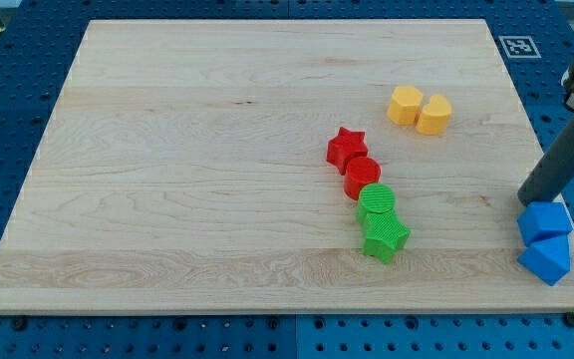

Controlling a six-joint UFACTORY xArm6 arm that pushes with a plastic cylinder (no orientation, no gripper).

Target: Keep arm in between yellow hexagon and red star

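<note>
A red cylinder (363, 177) touches a green cylinder (376, 202), which touches a green star (385, 238) below it, all on the wooden board (187, 150). At the board's right edge sit a blue cube (545, 219) and a blue triangular block (547, 259), touching

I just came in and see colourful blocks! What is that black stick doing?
The stick is a robot arm's rod. My tip sits at the board's right edge, just above the blue cube and blue triangle block. It should be between the yellow hexagon and the red star, but it is far to the right of both.
</note>
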